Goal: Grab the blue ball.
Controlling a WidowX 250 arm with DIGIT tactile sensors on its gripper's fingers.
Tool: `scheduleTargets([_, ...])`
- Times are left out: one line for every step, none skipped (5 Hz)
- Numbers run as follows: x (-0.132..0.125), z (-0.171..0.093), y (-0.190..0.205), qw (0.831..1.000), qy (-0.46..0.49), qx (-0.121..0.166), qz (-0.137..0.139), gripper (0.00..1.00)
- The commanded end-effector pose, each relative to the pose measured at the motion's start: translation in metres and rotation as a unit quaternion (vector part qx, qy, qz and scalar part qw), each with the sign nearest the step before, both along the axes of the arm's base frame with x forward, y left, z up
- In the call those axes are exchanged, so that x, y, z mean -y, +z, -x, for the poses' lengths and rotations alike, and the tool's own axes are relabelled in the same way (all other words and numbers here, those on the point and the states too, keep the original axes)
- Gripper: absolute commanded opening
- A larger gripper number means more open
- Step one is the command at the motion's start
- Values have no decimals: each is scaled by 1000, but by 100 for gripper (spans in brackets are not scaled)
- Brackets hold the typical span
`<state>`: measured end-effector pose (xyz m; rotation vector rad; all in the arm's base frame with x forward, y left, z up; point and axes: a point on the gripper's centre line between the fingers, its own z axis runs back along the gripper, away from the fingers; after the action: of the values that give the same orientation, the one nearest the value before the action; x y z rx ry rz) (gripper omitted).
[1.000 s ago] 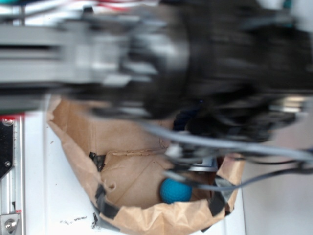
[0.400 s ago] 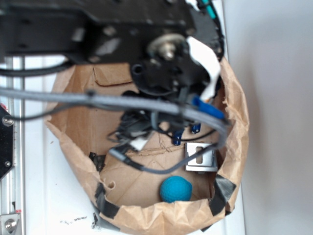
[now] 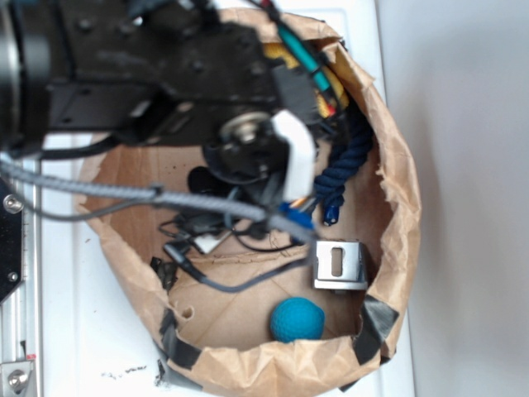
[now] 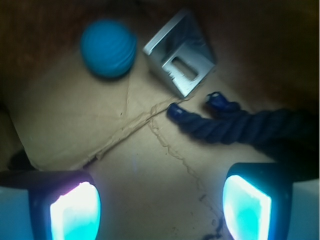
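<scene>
In the paper bag (image 3: 388, 165), blue ball (image 4: 108, 48) clear of arm, end effector (image 4: 160, 205) spread wide, fingertips cropped.

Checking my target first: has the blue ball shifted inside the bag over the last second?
No. The blue ball sits just below the metal bracket, as before.

One blue ball (image 3: 297, 320), one metal bracket (image 3: 339, 265), one navy rope (image 3: 345, 165), one paper bag (image 3: 397, 207).

No readable text, labels, brand names or numbers appear in either view. The surfaces are plain (or too blurred to read).
</scene>
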<state>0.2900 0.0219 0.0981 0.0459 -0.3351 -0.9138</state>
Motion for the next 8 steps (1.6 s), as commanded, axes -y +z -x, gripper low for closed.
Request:
scheduleTargets([47,3,12,994,-99,40,-14,100])
scheduleTargets([71,4,23,991,-129,44,-12,100])
scheduleTargets([92,5,36,984,-171,54,1,100])
scheduleTargets([94,-11,30,980,-187,72,-4,100])
scheduleTargets([87,-30,19,972,-216,95,-4,100])
scheduleTargets([76,-43,10,956,-273,106,8,100])
scheduleTargets([61,-42,19,942,-325,72,28,100])
scheduleTargets([38,-30,36,932,-355,48,49,100])
